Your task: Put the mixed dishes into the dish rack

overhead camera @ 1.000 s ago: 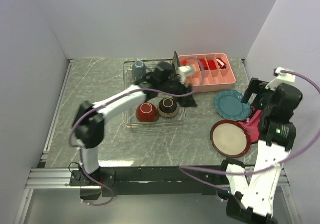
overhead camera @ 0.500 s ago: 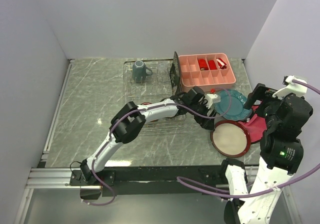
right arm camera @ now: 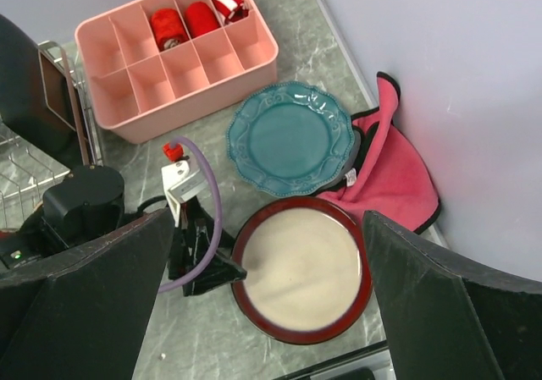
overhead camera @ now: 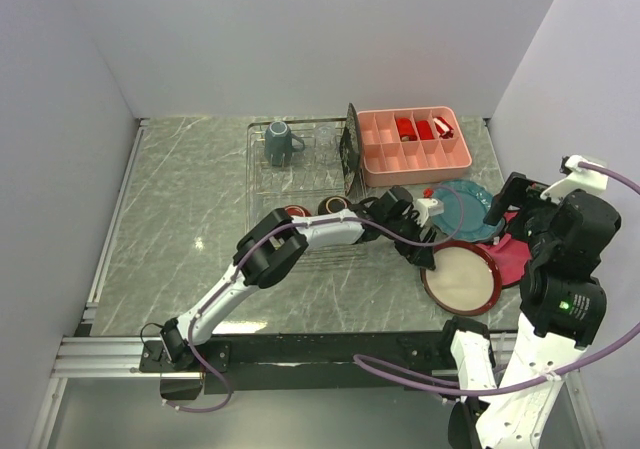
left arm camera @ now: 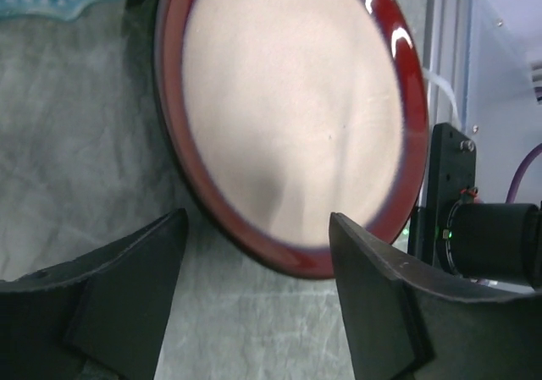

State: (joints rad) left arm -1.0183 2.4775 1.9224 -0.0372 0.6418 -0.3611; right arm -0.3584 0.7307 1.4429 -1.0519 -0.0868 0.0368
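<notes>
The red-rimmed cream plate [overhead camera: 462,276] lies flat on the table at the right. My left gripper [overhead camera: 428,257] is open and empty at its left edge, with the rim [left arm camera: 288,253] just ahead of the gap between the fingers [left arm camera: 127,295]. The teal scalloped plate [overhead camera: 463,209] lies behind it. My right gripper [overhead camera: 515,204] is open and empty, high above both plates [right arm camera: 301,270]. The wire dish rack [overhead camera: 262,184] holds the grey-blue mug [overhead camera: 279,142], the red bowl [overhead camera: 293,212], the dark patterned bowl [overhead camera: 333,205] and the black square plate [overhead camera: 349,149] on edge. I cannot make out the clear glass.
A pink compartment tray [overhead camera: 415,144] with small red blocks stands behind the teal plate. A pink-red cloth [overhead camera: 512,254] lies under the plates' right side by the right wall. The left arm stretches across the rack's front right corner.
My left gripper has swung out of the rack to the right and forward, down to the red-rimmed plate's edge. The right arm has shifted slightly and stays raised.
</notes>
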